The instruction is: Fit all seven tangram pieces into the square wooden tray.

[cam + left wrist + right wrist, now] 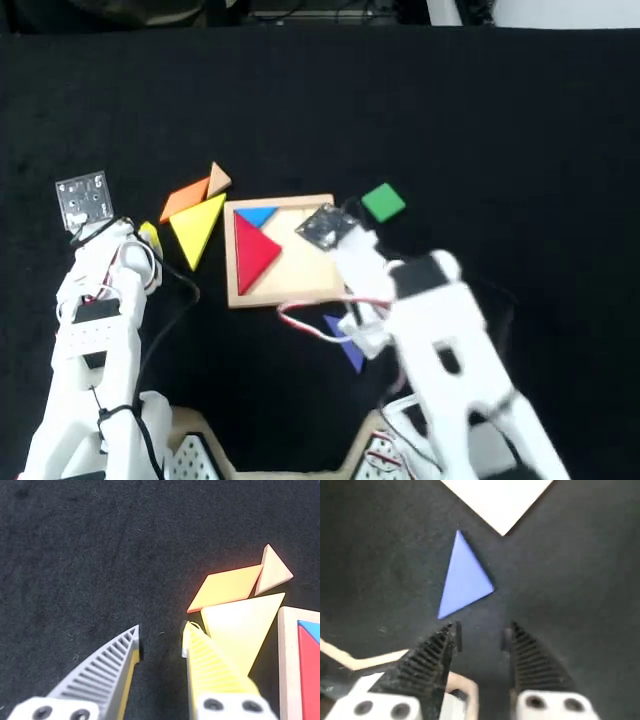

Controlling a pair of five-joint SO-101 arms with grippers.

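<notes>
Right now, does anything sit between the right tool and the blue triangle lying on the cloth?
Nothing visible does. In the right wrist view the right tool is open, just short of the blue triangle, with bare black cloth between them. The arm's cable lies off to one side, outside that gap.

Table black. Tray pale wood; inside, red triangle and light-blue triangle. Yellow triangle beside yellow-and-grey ribbed left jaws. Violet-blue triangle ahead of black ribbed right jaws. Green square.
</notes>
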